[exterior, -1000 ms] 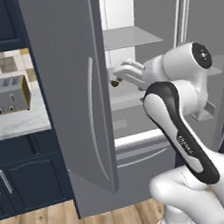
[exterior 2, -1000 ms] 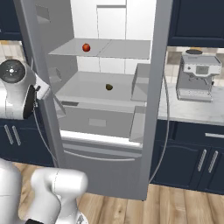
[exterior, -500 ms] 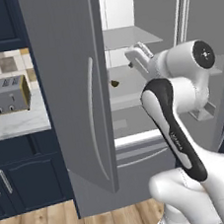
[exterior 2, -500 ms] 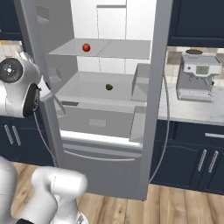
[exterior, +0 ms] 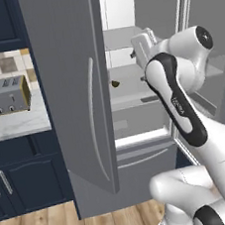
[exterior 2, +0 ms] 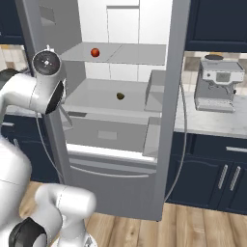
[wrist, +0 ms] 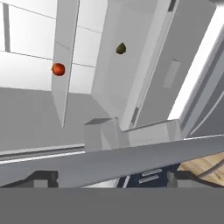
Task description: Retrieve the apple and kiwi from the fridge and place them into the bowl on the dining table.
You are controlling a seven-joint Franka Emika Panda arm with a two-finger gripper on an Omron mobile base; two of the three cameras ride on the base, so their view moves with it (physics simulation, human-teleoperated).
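The fridge (exterior 2: 173,96) stands with both doors swung open. The red-orange apple (exterior 2: 95,52) rests on the upper grey shelf, and the small brown kiwi (exterior 2: 120,96) lies on the wider shelf below. The hand view is rolled and looks into the white interior, with the apple (wrist: 58,69) at left and the kiwi (wrist: 121,48) higher up. My gripper (wrist: 112,178) is open and holds nothing, well short of both fruits. In the left base view the kiwi (exterior: 115,83) peeks past the door edge, with my hand (exterior: 142,43) above it to the right. The bowl and dining table are out of view.
The open left fridge door (exterior: 81,88) stands close beside my arm. A toaster (exterior: 5,95) sits on the counter to the left. A coffee machine (exterior 2: 219,84) stands on the counter to the right. Navy cabinets (exterior 2: 226,178) flank the fridge above a wood floor.
My hand has risen from the level of the kiwi's shelf toward the upper shelf and shifted slightly right. The jaws stayed open. Neither fruit has moved.
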